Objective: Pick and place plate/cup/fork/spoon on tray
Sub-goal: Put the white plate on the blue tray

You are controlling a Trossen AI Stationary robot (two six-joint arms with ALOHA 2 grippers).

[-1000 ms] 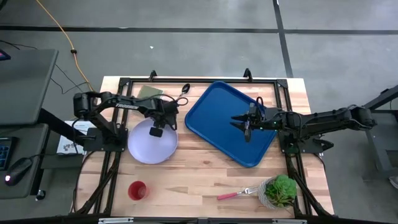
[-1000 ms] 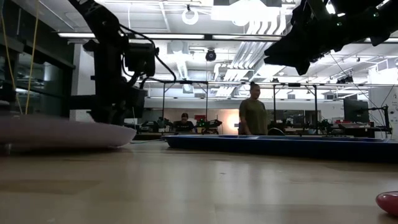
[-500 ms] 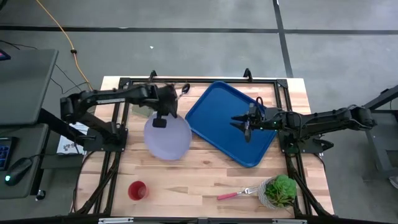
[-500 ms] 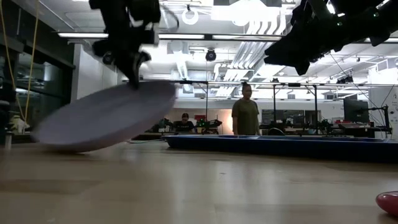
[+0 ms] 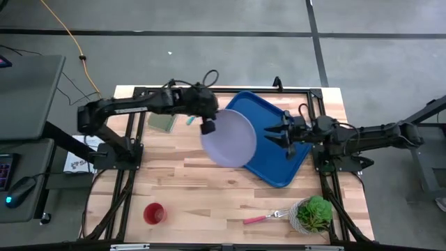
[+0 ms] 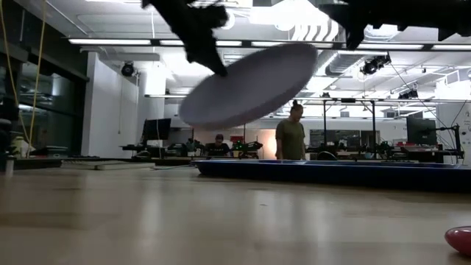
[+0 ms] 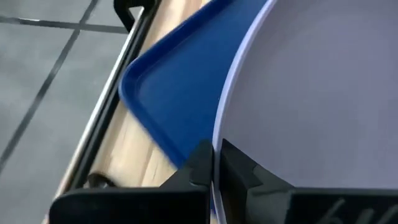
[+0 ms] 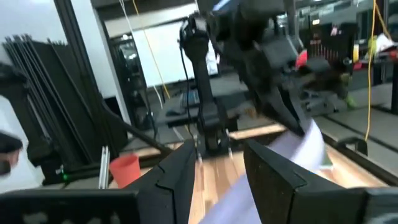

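Observation:
My left gripper [image 5: 207, 127] is shut on the pale lavender plate [image 5: 230, 138], which hangs tilted in the air over the left edge of the blue tray [image 5: 275, 157]. The plate also shows in the low view [image 6: 250, 85]. My right gripper [image 5: 286, 136] is open and empty above the tray's right part. The red cup [image 5: 155, 213] stands near the table's near left corner. The pink-handled fork [image 5: 263, 217] lies flat near the near edge. Only a teal bit of the spoon [image 5: 189, 120] shows beside my left arm. My left gripper pinches the plate's rim [image 7: 219, 134] between its two fingers, one on each face of the plate, at the edge toward the table's left. The fingers slant in from the left and above. The plate is lifted clear of table and tray, and tilted.
A flat olive-green rectangle [image 5: 162, 122] lies at the far left under my left arm. A potted green plant [image 5: 313, 213] stands at the near right corner. A person [image 6: 292, 138] stands in the room beyond the table.
My left gripper has lifted the plate off the table and carried it up and toward the right edge, from the table's left part to over the tray's left edge. The plate has tipped from flat to tilted. My right gripper has drawn back a little toward the right edge.

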